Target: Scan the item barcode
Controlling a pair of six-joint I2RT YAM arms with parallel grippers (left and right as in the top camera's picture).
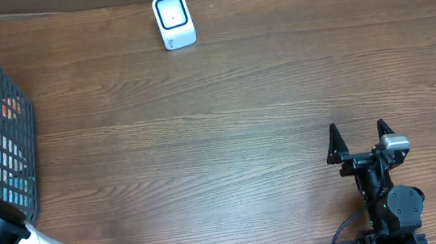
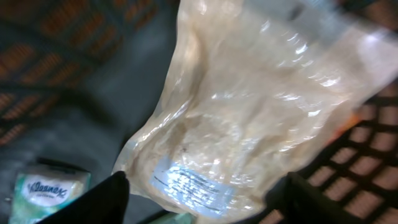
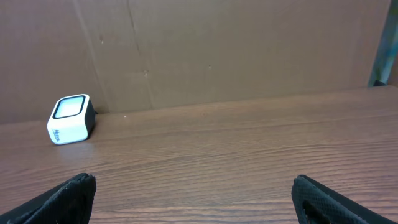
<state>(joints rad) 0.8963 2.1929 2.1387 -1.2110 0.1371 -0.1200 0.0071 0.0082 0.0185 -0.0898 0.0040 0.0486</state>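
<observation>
Early: L gripper [image 2: 206, 182] wide around clear bag [image 2: 249, 112] in basket [image 1: 16, 135], no grip yet; R gripper [image 1: 356, 126] wide, empty; scanner [image 1: 173, 19] untouched, scan pending.

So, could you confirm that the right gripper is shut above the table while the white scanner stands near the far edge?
Not quite: the overhead view shows the right gripper open, fingers spread wide, above the table; the white scanner does stand near the far edge.
</observation>
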